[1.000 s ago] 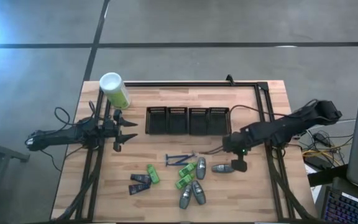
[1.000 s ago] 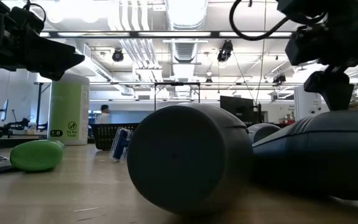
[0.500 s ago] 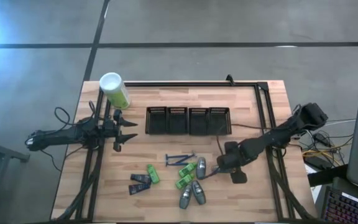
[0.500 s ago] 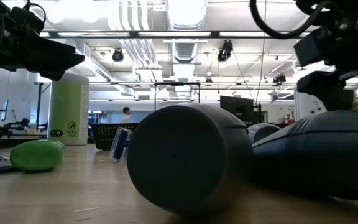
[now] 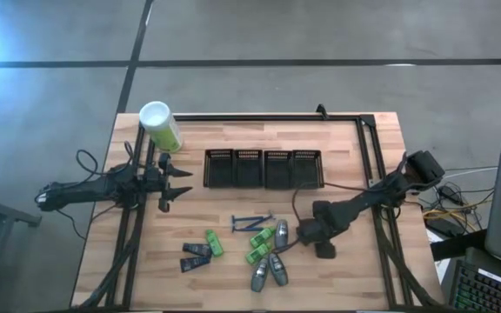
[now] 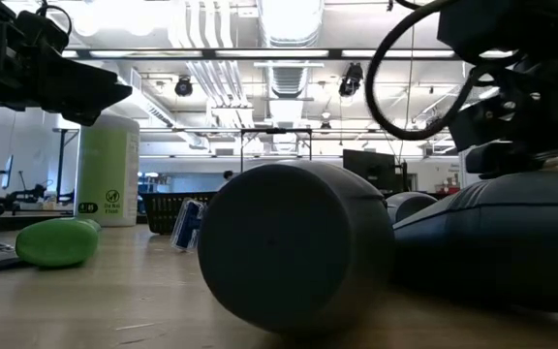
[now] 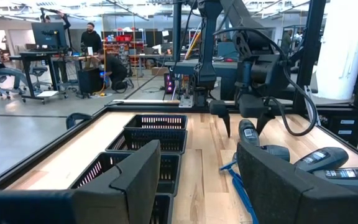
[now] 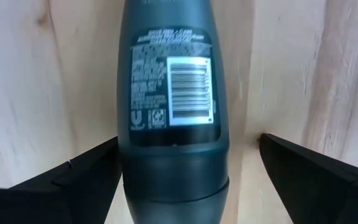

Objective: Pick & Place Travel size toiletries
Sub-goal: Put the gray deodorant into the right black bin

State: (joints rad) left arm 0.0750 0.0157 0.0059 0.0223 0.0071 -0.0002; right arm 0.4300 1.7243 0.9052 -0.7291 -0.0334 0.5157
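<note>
The travel size toiletries lie loose near the table's front: grey oval bottles (image 5: 280, 233), green tubes (image 5: 213, 243), navy tubes (image 5: 196, 250) and blue razors (image 5: 252, 221). One grey bottle (image 8: 173, 93) lies on its side on the wood, apart at the right. My right gripper (image 5: 316, 236) points down over it, open, one finger on either side of its cap end, with a gap showing beside the right finger (image 8: 309, 180). The left wrist view shows the same gripper (image 7: 241, 121) above that bottle (image 7: 248, 132). My left gripper (image 5: 177, 183) waits open and level at the table's left.
A row of black mesh bins (image 5: 263, 168) stands behind the toiletries at mid-table. A tall pale-green canister (image 5: 161, 127) stands at the far left corner. A black frame rail (image 5: 374, 174) runs along the right side. Bare wood lies right of the right gripper.
My right gripper has swung toward the table's left and near edge and come down over the lone grey bottle, its fingers staying wide apart. The bottle has kept its place.
</note>
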